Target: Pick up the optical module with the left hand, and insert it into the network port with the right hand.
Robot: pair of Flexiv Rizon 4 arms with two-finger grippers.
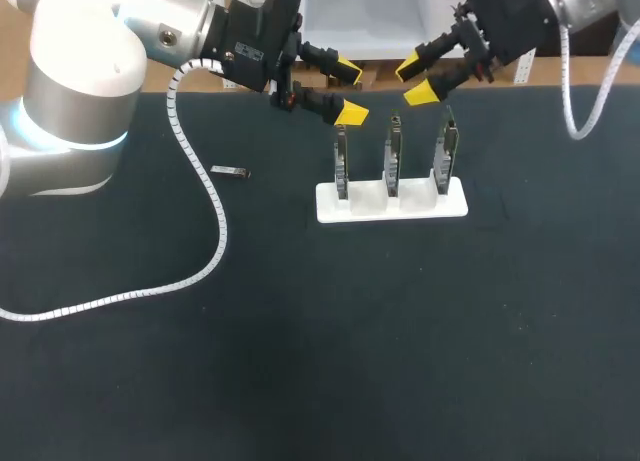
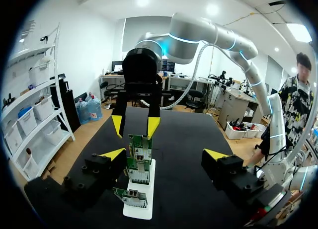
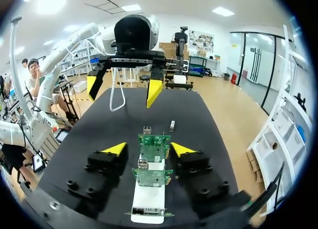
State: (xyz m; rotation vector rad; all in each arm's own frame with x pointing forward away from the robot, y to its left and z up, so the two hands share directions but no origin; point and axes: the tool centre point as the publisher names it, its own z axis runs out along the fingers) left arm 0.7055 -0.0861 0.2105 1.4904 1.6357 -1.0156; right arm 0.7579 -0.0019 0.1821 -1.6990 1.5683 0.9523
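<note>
Left end effector [image 1: 350,91] and right end effector [image 1: 414,83] hang open, empty; swing left toward the optical module [image 1: 231,171] carelessly and you may clip the nearest board [image 1: 341,161].

Bright, even light from overhead; faint shadows

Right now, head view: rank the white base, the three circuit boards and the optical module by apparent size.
1. white base, largest.
2. circuit boards: left, middle, right. Seen edge-on, they look alike, so I have not ranked them against each other.
3. optical module, smallest.
</note>
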